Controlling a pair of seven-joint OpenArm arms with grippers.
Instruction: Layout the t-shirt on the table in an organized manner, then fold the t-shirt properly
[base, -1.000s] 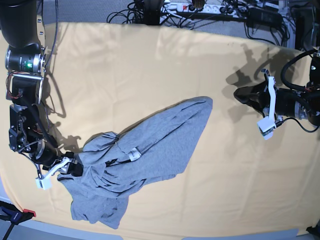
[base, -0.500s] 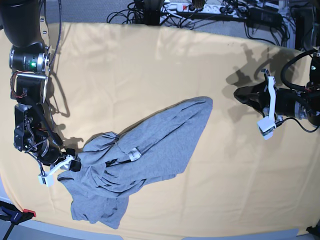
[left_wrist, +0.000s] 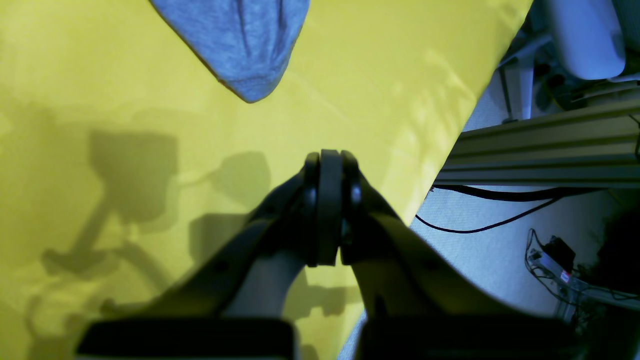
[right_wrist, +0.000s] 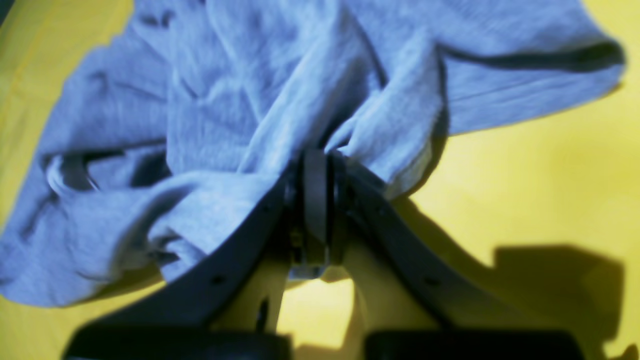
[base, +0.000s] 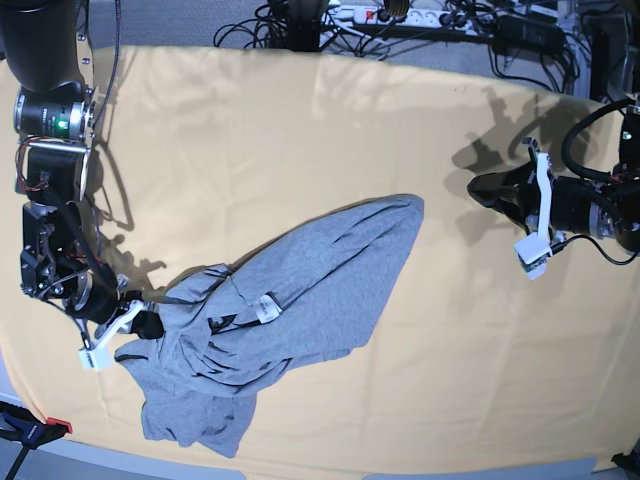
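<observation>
The grey t-shirt (base: 290, 300) lies crumpled and slanted on the pale yellow-orange table (base: 300, 140), with its white neck label (base: 266, 309) showing. My right gripper (base: 150, 324) is at the shirt's left edge, shut on a bunched fold of the t-shirt (right_wrist: 280, 125); the right wrist view shows the cloth pinched at the closed tips (right_wrist: 316, 155). My left gripper (base: 478, 187) hovers over bare table to the right of the shirt, shut and empty (left_wrist: 327, 157). In the left wrist view only a rounded corner of the t-shirt (left_wrist: 245, 45) shows, well ahead of the tips.
Cables and a power strip (base: 400, 15) lie on the floor behind the table's far edge. An aluminium frame rail (left_wrist: 540, 150) and loose cables run beside the table's edge in the left wrist view. A red clamp (base: 40, 430) sits at the near left corner.
My right gripper shifted a little and closed on the shirt's left edge, and the cloth around it bunched slightly differently. The left arm has not moved.
</observation>
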